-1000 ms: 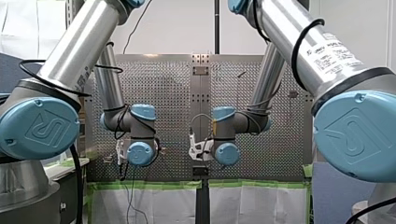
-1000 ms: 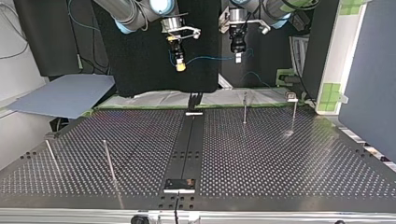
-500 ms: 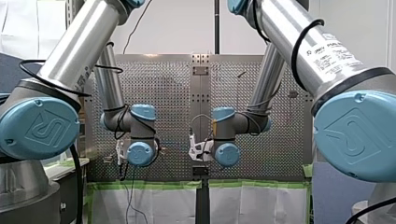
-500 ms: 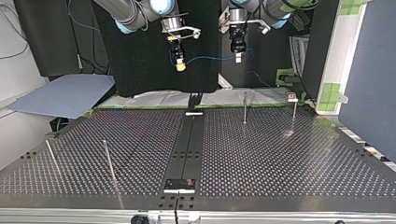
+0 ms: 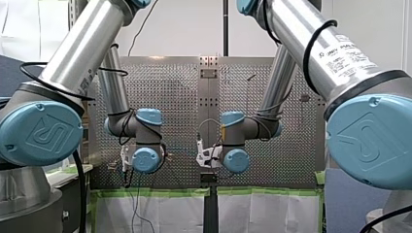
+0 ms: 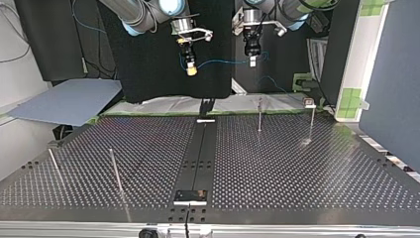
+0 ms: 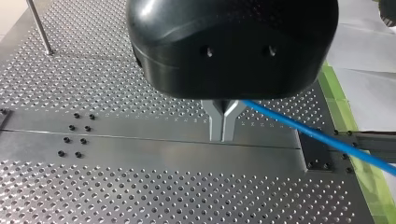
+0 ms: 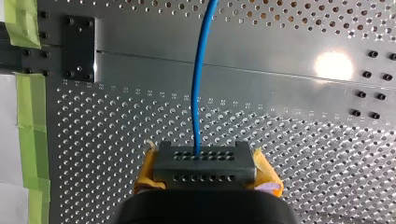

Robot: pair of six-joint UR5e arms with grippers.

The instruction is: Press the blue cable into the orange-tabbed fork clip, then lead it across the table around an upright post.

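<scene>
Top view: the thin blue cable [image 6: 223, 62] hangs in the air past the bench's [image 6: 297, 168] far edge, strung between my right end effector [image 6: 191, 71] and my left end effector [image 6: 252, 61]. All sits as it did a second ago. Left wrist view: the metal fingers [image 7: 217, 122] are pressed together, pinching the cable. Right wrist view: the yellow pads [image 8: 267, 173] are clamped on it above the bench.

Bright light from above, with a hot glare spot on the table [image 8: 332, 65] in my right wrist view — top view's bg dim.
</scene>
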